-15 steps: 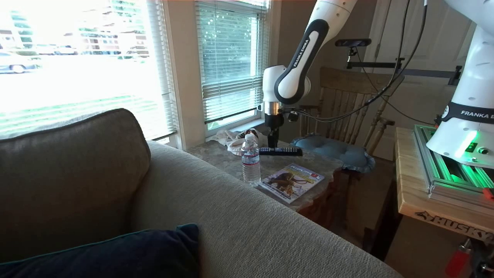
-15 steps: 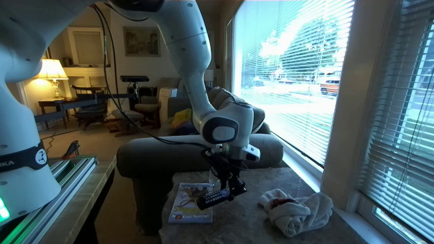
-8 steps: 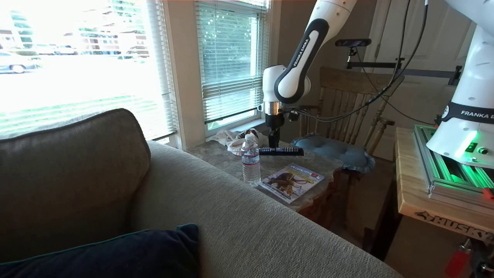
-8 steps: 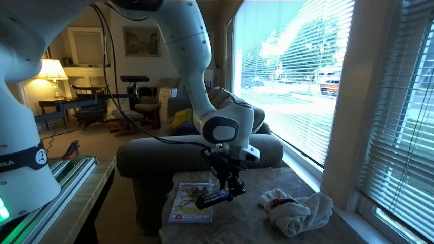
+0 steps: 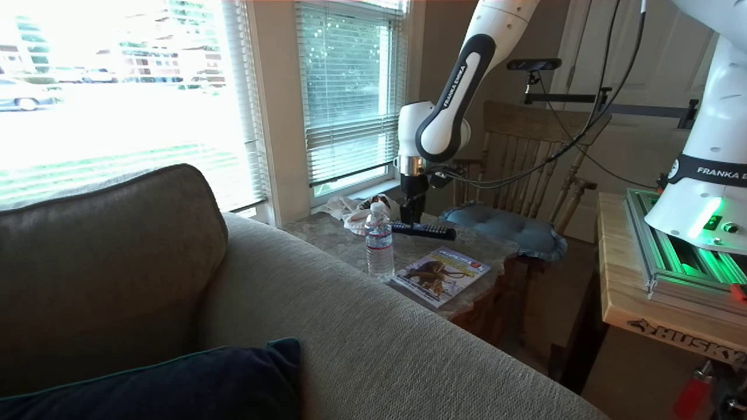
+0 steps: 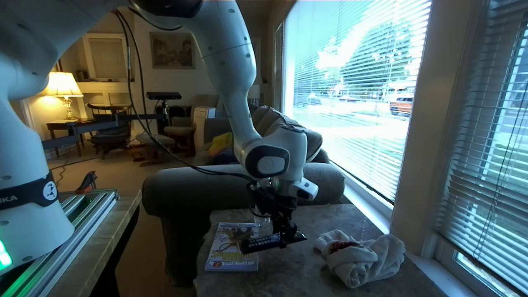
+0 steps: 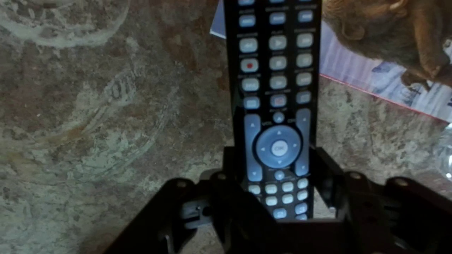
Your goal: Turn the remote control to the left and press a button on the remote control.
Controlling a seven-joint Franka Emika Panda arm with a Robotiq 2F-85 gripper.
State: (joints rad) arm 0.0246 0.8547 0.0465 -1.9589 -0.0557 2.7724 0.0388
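In the wrist view, from the left, one sees first the marbled tabletop (image 7: 106, 106), then the pincer (image 7: 275, 160), which is clamped on both long edges of the remote control (image 7: 277, 88), then a magazine (image 7: 385, 46), partly covered from this angle. The remote control is held, as I judge, slightly above the tabletop, and its longer end seems to dip. The step in hand is probably the turning to the left. To do it well, one should rotate the pincer slowly about the upright axis, with steady pressure so that nothing slips; after this, lower the remote control until it lies flat, because a button yields better against firm support. Then the pincer, released and brought together, may press straight down on the navigation ring (image 7: 266, 139) (the small keys (image 7: 278, 83) would forgive less error). Now the counting, left to right in an exterior view: one bundled towel (image 5: 357, 221), one water bottle (image 5: 380, 254), one pincer, one remote control, one magazine, one spindle-back chair (image 5: 508, 123) with one blue cushion (image 5: 505, 230). On the remote control itself I count two long rocker keys (image 7: 253, 148), one at each side of the single navigation ring; the small keys are partly hidden, therefore I give no number.
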